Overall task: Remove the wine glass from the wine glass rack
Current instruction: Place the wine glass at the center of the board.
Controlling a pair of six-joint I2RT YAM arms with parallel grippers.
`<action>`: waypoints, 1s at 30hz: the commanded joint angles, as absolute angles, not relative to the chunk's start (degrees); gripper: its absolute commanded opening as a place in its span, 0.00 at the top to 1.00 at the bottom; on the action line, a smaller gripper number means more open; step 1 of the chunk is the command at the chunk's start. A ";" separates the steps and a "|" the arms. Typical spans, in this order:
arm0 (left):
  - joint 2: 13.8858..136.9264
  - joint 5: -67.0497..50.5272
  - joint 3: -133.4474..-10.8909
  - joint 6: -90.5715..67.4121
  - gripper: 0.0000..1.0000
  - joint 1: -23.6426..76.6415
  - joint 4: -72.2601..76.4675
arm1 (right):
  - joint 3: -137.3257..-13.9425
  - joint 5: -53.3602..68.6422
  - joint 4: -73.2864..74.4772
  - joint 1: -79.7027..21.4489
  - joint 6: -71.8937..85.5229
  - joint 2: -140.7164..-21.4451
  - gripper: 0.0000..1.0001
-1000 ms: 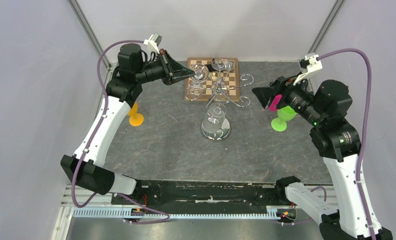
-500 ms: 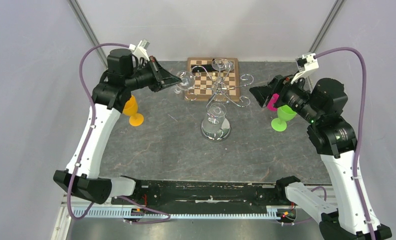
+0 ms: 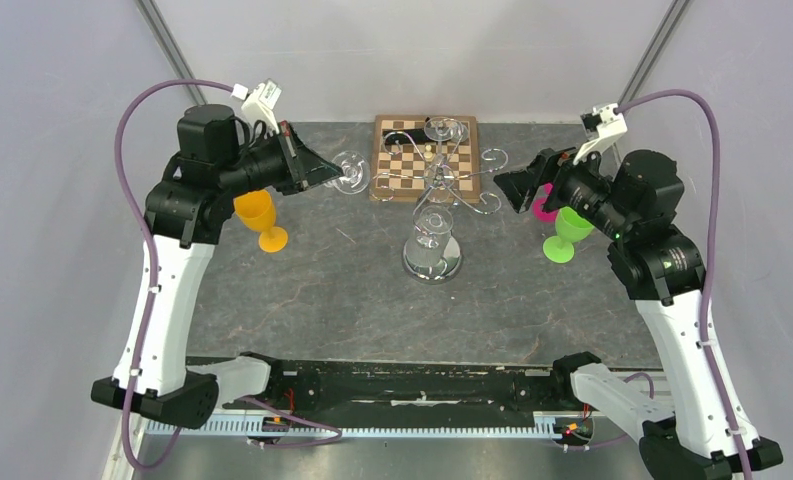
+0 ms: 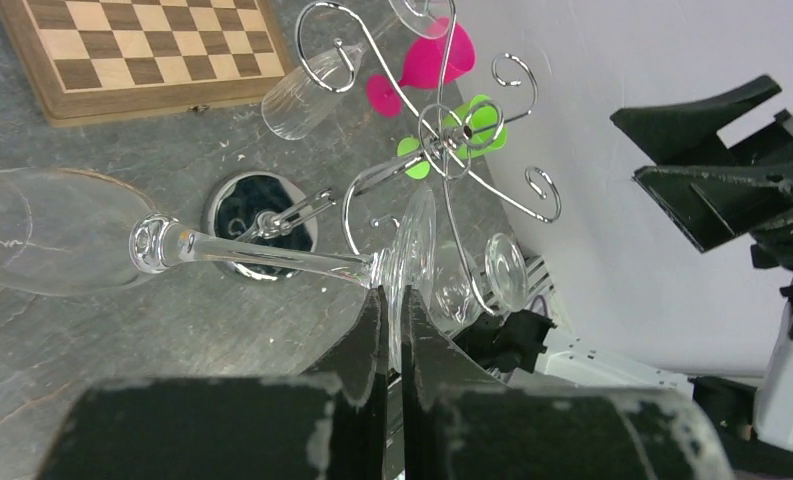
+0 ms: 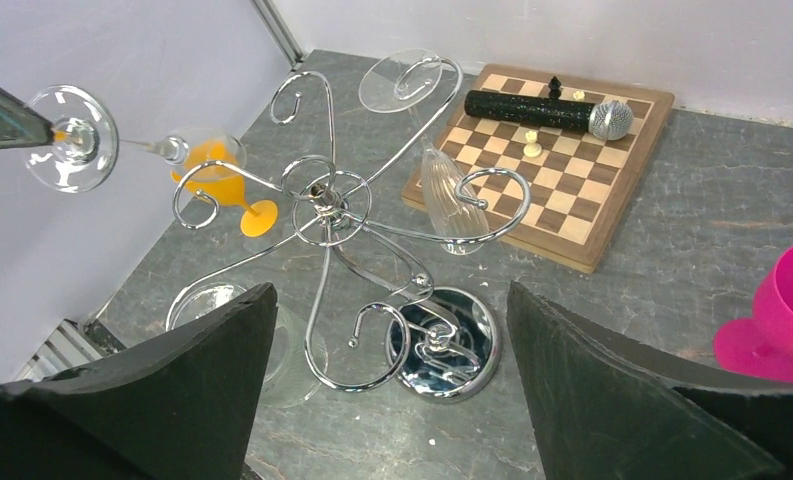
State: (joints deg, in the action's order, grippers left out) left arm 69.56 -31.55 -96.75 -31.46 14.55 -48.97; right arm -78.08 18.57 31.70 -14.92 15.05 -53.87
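The wine glass rack point(image 3: 438, 182) is a silver wire stand with a round mirrored base point(image 3: 432, 263) at mid table; its hub point(image 5: 324, 195) and curled hooks fill the right wrist view. My left gripper point(image 3: 328, 172) is shut on the foot of a clear wine glass point(image 3: 350, 170), held sideways left of the rack and apart from its hooks. In the left wrist view the foot point(image 4: 412, 245) is pinched edge-on in the gripper point(image 4: 393, 300), and the bowl point(image 4: 42, 230) points left. My right gripper point(image 3: 507, 188) hangs open right of the rack, empty point(image 5: 392, 295).
Two more clear glasses hang on the rack, one fluted point(image 5: 450, 205) and one low at the front point(image 3: 434, 230). A wooden chessboard point(image 3: 397, 160) with a black cylinder point(image 5: 527, 110) lies behind. An orange goblet point(image 3: 257, 215) stands left; green point(image 3: 564, 235) and pink point(image 3: 544, 208) goblets stand right.
My left arm has drawn back to the left, carrying the wine glass from over the chessboard's edge to clear of the rack. My right gripper has edged toward the rack and spread wider.
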 commanded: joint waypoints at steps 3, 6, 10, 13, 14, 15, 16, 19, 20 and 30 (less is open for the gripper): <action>66.63 -34.27 -104.00 -19.73 0.98 14.90 -53.03 | -79.25 22.08 28.68 -15.91 14.02 -55.04 0.10; 66.36 -35.56 -106.54 -17.24 0.98 15.58 -54.71 | -80.12 27.21 27.37 -15.86 13.68 -55.60 0.10; 65.78 -37.40 -109.03 -13.65 0.98 17.15 -55.90 | -81.72 30.33 26.79 -16.36 14.35 -56.58 0.11; 64.91 -38.16 -109.70 -11.12 0.98 19.28 -55.97 | -82.70 33.11 26.08 -17.25 15.83 -57.84 0.11; 64.69 -37.97 -109.67 -10.23 0.98 20.14 -55.95 | -82.79 34.40 25.56 -17.54 16.70 -58.13 0.12; 64.42 -37.41 -109.60 -9.39 0.98 21.35 -56.12 | -82.92 35.30 24.94 -17.97 17.36 -58.44 0.12; 64.16 -36.37 -109.48 -8.31 0.98 22.70 -56.23 | -83.01 35.62 24.34 -18.63 18.08 -58.66 0.13; 63.50 -32.44 -108.91 -5.62 0.98 26.88 -56.34 | -83.60 36.29 22.35 -20.30 20.05 -59.04 0.13; 63.31 -31.87 -108.70 -4.79 0.98 28.03 -56.29 | -83.88 36.53 21.69 -20.90 20.85 -59.27 0.14; 59.17 -26.39 -100.99 1.15 0.98 34.08 -50.64 | -85.16 35.02 18.49 -30.61 26.18 -63.67 0.16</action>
State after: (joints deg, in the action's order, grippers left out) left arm 62.13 -29.50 -103.55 -5.91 32.34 -58.63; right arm -82.59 35.73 21.65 -27.42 23.46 -62.15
